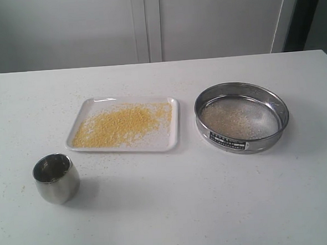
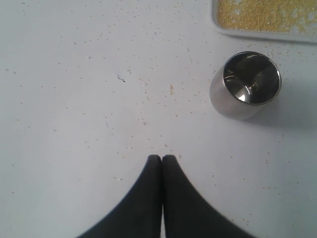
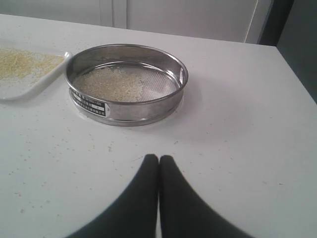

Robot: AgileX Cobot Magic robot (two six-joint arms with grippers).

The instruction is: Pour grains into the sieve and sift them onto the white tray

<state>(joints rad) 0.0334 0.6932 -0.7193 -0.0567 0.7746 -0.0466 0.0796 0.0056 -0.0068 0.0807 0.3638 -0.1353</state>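
- Grains (image 1: 122, 124), golden yellow, lay spread across the white tray (image 1: 165, 138). The tray sat left of the sieve (image 1: 262, 143) on the table (image 1: 185, 210), near it but not touching.
- A paler, whitish layer covered part of the sieve's mesh. It looked like more grain, though the fine mesh made that hard to tell.
- Right gripper (image 3: 159, 159) hung over bare table, well short of the sieve. The sieve stood ahead of its tips with the label plate facing it.
- Its two black fingers were pressed together with nothing between them, and it pointed across the table at a shallow angle.
- Left gripper (image 2: 162, 159) was likewise closed up and empty, tilted steeply down toward the tabletop.
- A small steel cup (image 2: 246, 84) stood upright, apart from those tips and near the tray's corner. Stray grains dotted the table around it.
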